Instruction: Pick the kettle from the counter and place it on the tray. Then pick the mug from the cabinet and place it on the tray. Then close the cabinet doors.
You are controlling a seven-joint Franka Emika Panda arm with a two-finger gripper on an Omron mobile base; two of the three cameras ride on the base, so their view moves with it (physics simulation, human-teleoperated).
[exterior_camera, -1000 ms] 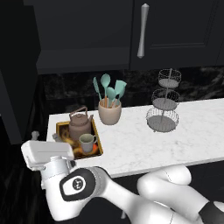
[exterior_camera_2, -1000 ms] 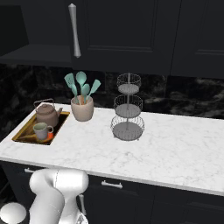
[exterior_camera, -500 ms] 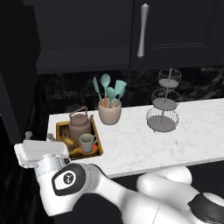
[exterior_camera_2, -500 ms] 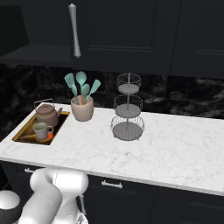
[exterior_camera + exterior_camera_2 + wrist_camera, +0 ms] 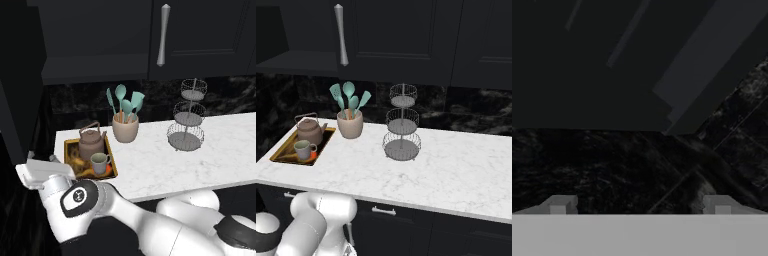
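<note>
We see the squat brown-grey metallic kettle [image 5: 91, 141] and small grey-beige mug [image 5: 99, 162] already on the gold-rimmed tray [image 5: 68, 155], lower left. The black cabinet door with its silver bar handle [image 5: 161, 36], upper centre, looks closed; the other we cannot judge. The gripper [image 5: 640, 206] stands wide and empty.

One kettle [image 5: 92, 142], one mug [image 5: 99, 162], one tray [image 5: 69, 153], one utensil crock [image 5: 125, 129], one three-tier wire stand [image 5: 187, 118].

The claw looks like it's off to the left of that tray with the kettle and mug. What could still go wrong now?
Two things, I'd guess. The claw is open and holds nothing, close to the black marbled wall, so a wide swing could scrape it. And the tray sits at the left end of the counter, with the kettle and mug on it; the arm's bulky elbow passes just below, so a lift there might jolt them.
</note>
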